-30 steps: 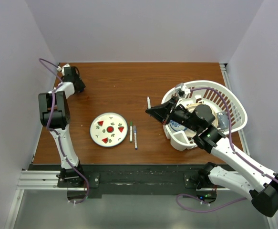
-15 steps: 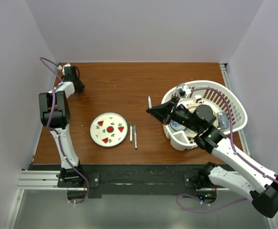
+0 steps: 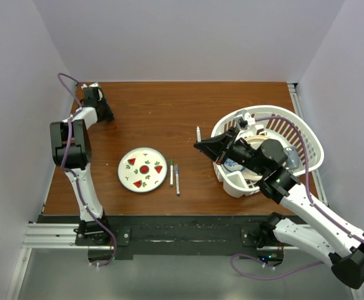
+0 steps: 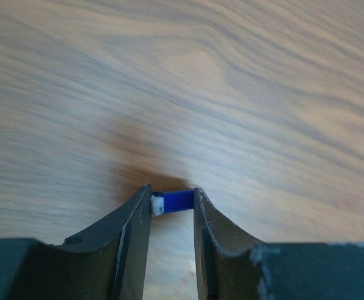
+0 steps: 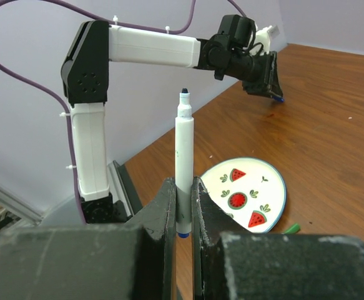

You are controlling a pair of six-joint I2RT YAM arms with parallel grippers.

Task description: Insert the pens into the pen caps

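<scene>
Right claw (image 5: 183,190) clamps a white pen (image 5: 183,144) by its tail, at the plate's (image 3: 123,175) two o'clock. Left claw (image 4: 172,201), at eleven o'clock, pinches a blue cap (image 4: 177,200). Judged step: grasping the cap. Next move is to let go of the cap and regrip it.

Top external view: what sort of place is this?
Probably a robotics lab cell: a wooden table boxed in by plain walls, a left arm and right arm bolted to a rail at its near edge, a plate and basket as props.
</scene>
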